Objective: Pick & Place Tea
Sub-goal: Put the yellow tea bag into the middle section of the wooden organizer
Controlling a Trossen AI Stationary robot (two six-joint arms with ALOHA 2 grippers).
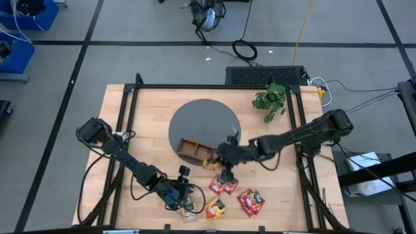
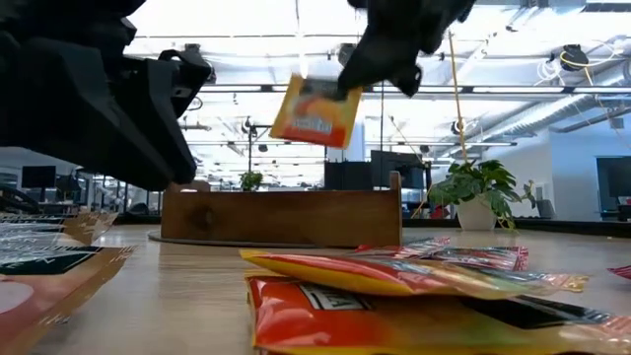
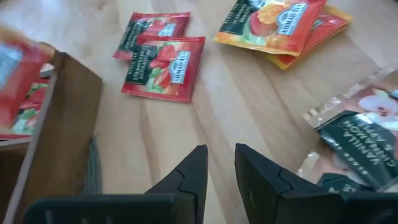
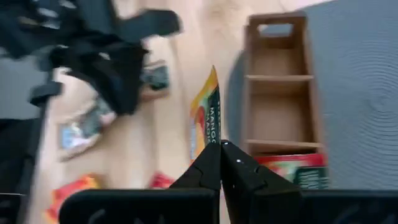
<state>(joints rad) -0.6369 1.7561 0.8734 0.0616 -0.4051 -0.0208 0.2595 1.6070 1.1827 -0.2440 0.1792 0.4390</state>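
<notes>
Above the wooden surface (image 1: 149, 110), beside the near end of the tray (image 1: 195, 151), the right hand (image 1: 229, 172) is held with its fingers pressed together on an orange-yellow tea bag (image 4: 206, 121). The bag is pinched by one edge and hangs clear of the surface, seen in the low view lifted higher than the tray's wall. The right arm is stretched in from the right side, well above the surface.

The left hand (image 3: 219, 163) is placed near the front edge, fingers slightly parted and holding nothing, pointed at bare wood. A dark green tea bag (image 3: 360, 140) lies just beside it, partly cut off by the picture's edge.

Red tea bags (image 3: 163, 65) lie flat between the two hands, and more orange-yellow tea bags (image 3: 283, 22) lie overlapping farther on. One tray compartment already holds a red bag (image 4: 292, 168); the other two are seen bare. A round grey mat (image 1: 208, 114) lies under the tray, and a small potted plant (image 1: 272, 99) stands at the far right.

How many bags are in the heaps cannot be counted.
</notes>
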